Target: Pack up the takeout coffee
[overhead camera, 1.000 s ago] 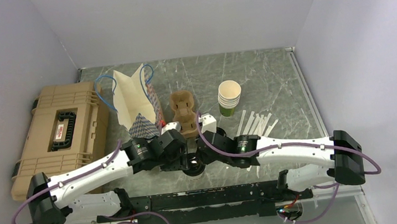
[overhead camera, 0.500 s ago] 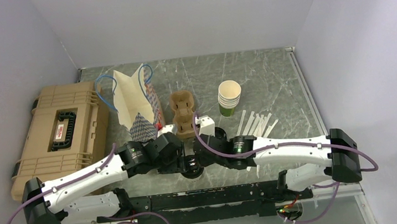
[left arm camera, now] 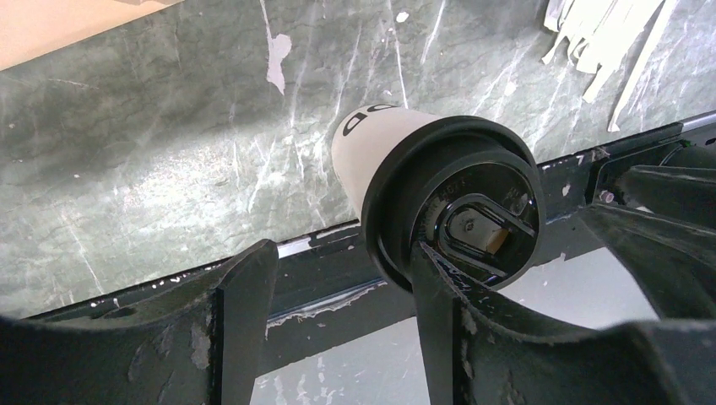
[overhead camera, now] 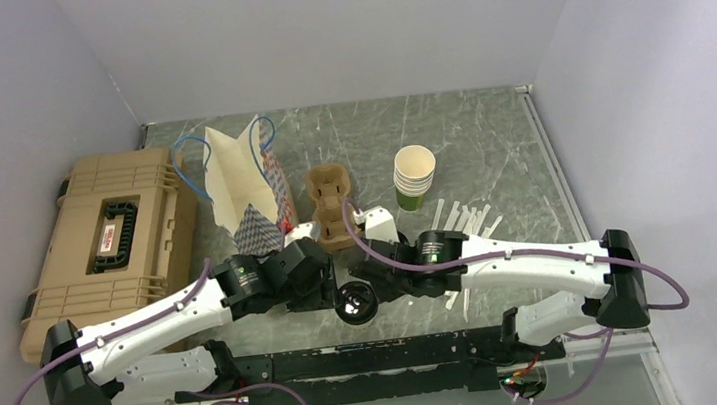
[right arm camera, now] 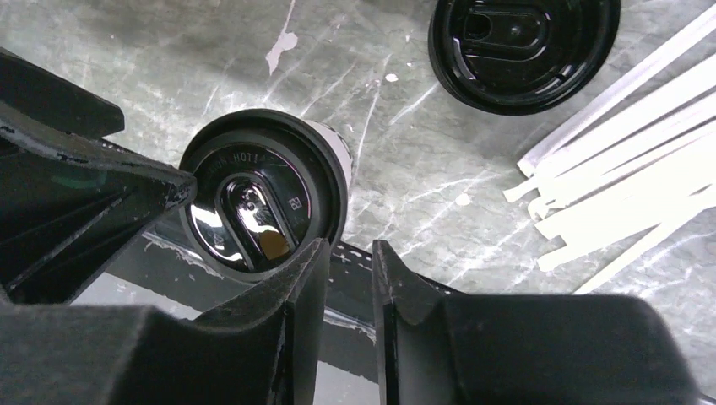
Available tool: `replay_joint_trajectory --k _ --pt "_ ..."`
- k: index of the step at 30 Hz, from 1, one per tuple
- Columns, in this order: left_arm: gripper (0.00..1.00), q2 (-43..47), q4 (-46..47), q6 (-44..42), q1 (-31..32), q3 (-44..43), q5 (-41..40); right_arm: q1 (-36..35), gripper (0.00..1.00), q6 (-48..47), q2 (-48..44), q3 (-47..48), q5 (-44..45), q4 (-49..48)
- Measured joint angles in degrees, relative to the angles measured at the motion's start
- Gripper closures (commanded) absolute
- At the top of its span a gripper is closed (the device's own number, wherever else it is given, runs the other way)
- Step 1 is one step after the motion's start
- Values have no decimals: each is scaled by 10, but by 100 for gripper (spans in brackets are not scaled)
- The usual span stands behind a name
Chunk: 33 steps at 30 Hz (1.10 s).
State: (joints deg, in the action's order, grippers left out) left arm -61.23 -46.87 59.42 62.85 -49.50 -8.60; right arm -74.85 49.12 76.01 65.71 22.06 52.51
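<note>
The takeout coffee (overhead camera: 355, 304), a pale cream cup under a black lid, stands near the table's front edge between my two grippers. In the left wrist view the coffee (left arm camera: 452, 207) sits just beyond the right finger (left arm camera: 439, 329), outside the jaws. My left gripper (left arm camera: 338, 295) is open with only the table edge between its fingers. In the right wrist view the coffee (right arm camera: 263, 202) lies left of the left finger (right arm camera: 300, 291). My right gripper (right arm camera: 350, 283) is shut to a narrow slit and holds nothing.
A paper bag (overhead camera: 248, 189) with blue handles stands at the back left beside a tan case (overhead camera: 112, 243). A brown cup carrier (overhead camera: 332, 205) and a stack of lidless cups (overhead camera: 414, 176) are behind the arms. White sticks (overhead camera: 467, 221) and a loose black lid (right arm camera: 523, 46) lie to the right.
My right gripper has drawn back to the right off the cup, so the black lid now shows from above. The left arm has barely moved.
</note>
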Motion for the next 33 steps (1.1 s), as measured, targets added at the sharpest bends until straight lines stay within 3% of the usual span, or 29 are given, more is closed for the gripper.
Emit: replay_joint_trajectory --k 5,11,24,33 --pt "36 -2 3 0 0 0 0 2 64 -2 -15 10 -4 21" --pt "35 -6 3 -2 0 -3 1 2 70 -2 -41 0 -35 12" --pt "29 -9 -26 -17 0 -28 -2 2 74 22 -108 -140 -109 -41" --pt "25 -4 0 -45 0 -66 -23 2 80 46 -120 -202 -152 -132"
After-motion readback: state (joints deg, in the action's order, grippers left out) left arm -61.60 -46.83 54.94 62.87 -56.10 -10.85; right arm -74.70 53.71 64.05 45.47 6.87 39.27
